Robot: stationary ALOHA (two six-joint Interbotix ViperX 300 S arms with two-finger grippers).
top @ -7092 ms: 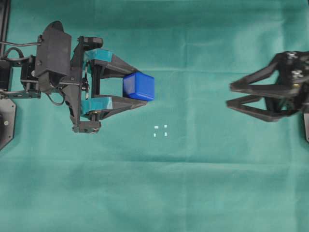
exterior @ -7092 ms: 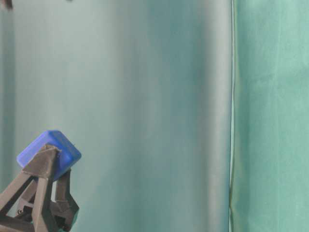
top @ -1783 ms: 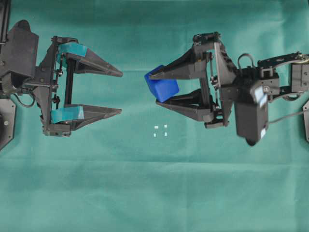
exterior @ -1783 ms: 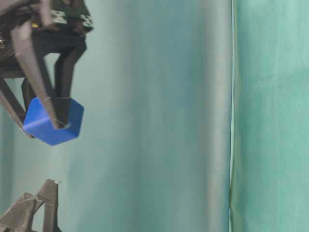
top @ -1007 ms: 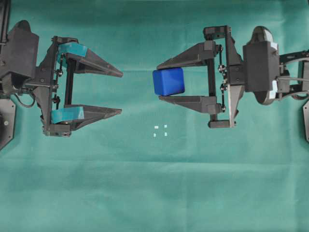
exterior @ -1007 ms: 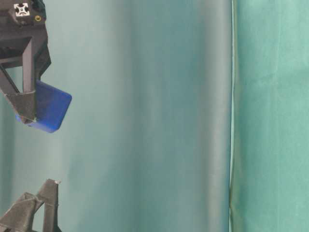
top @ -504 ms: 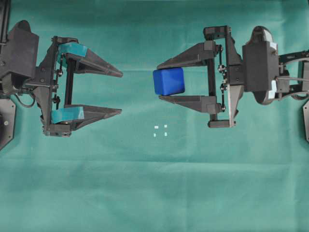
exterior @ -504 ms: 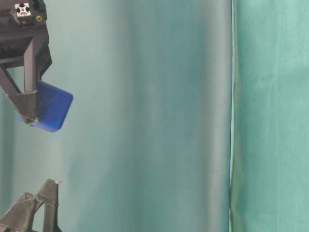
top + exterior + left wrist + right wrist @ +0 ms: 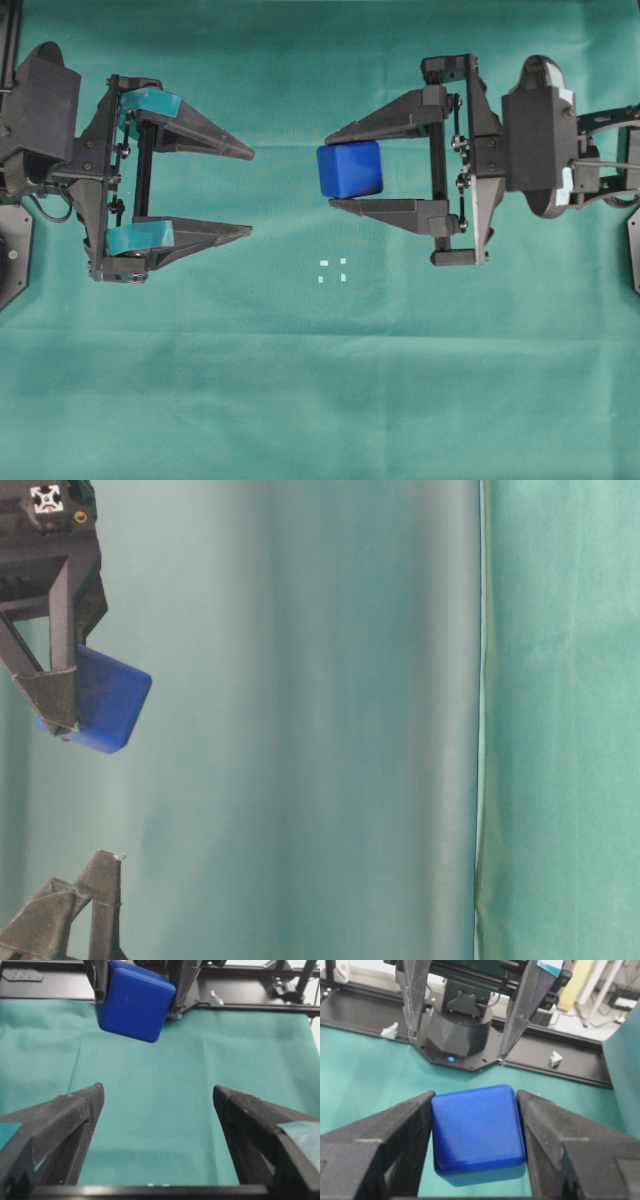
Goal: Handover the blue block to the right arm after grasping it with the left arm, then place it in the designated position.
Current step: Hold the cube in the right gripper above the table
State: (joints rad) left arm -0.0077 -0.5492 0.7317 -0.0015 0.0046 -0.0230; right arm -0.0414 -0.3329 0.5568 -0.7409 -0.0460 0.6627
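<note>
1. Overhead: green cloth (image 9: 320, 400) covers the whole worktop, a few creases, nothing else lying on it. Left gripper (image 9: 250, 193) near the left edge, fingers spread wide, empty. Right gripper (image 9: 328, 170) reaches in from the right edge and pinches the block (image 9: 349, 169) at its tips, about mid-worktop. The marks (image 9: 333, 270) sit on bare cloth just nearer the front edge than the block, uncovered.
2. Table-level: plain green drape as backdrop. Block (image 9: 108, 702) is pinched in the right gripper at upper left, tilted, clear of the cloth. One tip of the left gripper shows at bottom left, well apart from it.
3. Left wrist: black rail along the far edge of the cloth. Block (image 9: 134, 1001) hangs ahead between the right gripper's fingers, left fingers (image 9: 55, 1120) splayed either side of frame.
4. Right wrist: left arm's base and a cluttered lab behind. Block (image 9: 477, 1127) is squeezed flat-on between both pads.
5. Step, as I read it: handover done, placing is next. The move calls for a short shift toward the front edge, levelling the block, lowering it square onto the marks, then release.
</note>
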